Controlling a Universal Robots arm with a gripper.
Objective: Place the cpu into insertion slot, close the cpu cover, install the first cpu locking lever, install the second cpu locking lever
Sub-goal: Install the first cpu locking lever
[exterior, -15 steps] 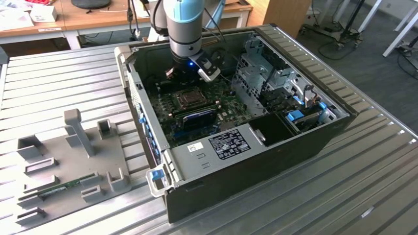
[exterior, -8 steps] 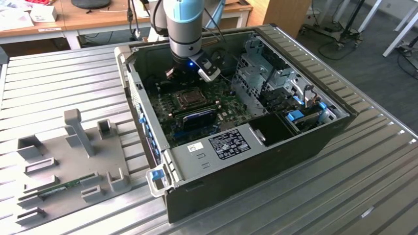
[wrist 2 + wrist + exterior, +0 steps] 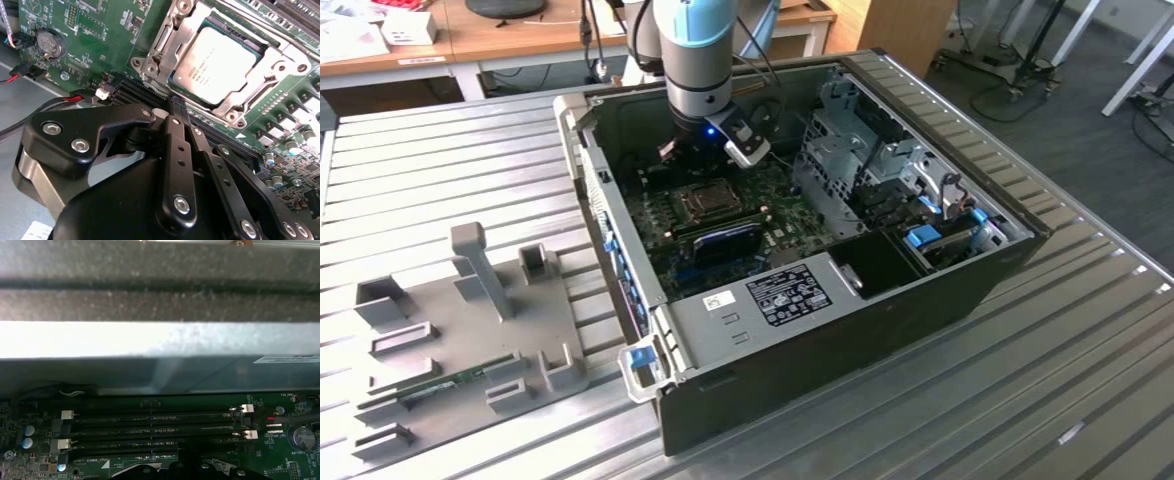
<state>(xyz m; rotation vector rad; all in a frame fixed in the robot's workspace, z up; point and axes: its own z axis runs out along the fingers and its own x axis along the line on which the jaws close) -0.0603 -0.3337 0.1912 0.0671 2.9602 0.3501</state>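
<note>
In the second wrist view the cpu (image 3: 217, 62), a square chip with a silver-grey top, lies flat in the insertion slot (image 3: 258, 48) of the green motherboard. The cpu cover (image 3: 162, 45), a silver frame plate, lies down around the chip's edges. My gripper (image 3: 176, 106) hovers beside one side of the socket, its black fingers (image 3: 172, 145) shut together and holding nothing. In the exterior view the gripper (image 3: 695, 158) hangs inside the open computer case, just behind the insertion slot (image 3: 703, 203). I cannot tell how the locking levers stand.
Long black memory slots (image 3: 150, 425) run close to the gripper, under the grey case wall (image 3: 150, 340). A coin battery (image 3: 50, 44) and red-black wires (image 3: 75, 98) lie nearby. A drive cage (image 3: 881, 170) fills the case's right side. A grey fixture plate (image 3: 467, 330) sits at the exterior view's left.
</note>
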